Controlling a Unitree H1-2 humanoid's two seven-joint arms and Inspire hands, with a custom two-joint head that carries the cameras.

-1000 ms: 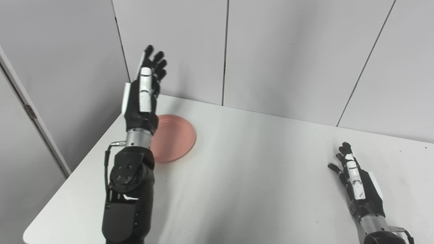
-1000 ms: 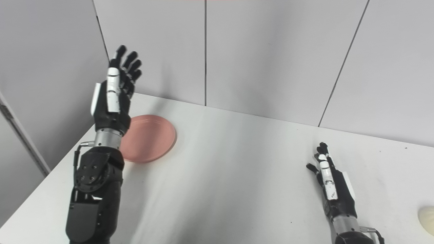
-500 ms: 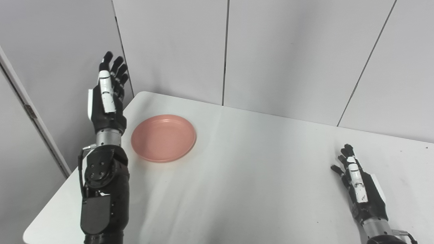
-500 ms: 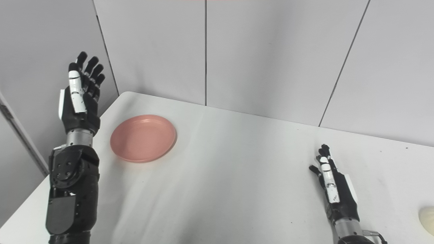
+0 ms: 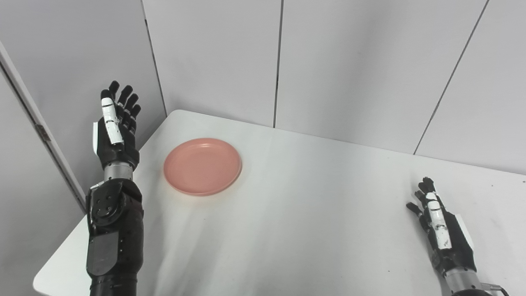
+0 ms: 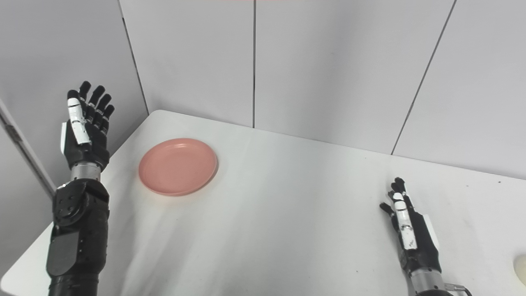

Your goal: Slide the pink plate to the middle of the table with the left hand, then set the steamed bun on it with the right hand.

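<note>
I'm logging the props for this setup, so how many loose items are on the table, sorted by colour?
Pink: 1, the plate
Cream-white: 1, the steamed bun, cut off by the right edge of the right eye view
Total: 2
Both sit on the white table.

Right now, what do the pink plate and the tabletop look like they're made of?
Pink plate: probably plastic or melamine; flat even colour, matte with a soft sheen on the raised rim, no glaze glare. Table: looks like white laminate or coated board; smooth, semi-gloss, it carries blurred reflections of the wall panels and a few dark specks.
</note>
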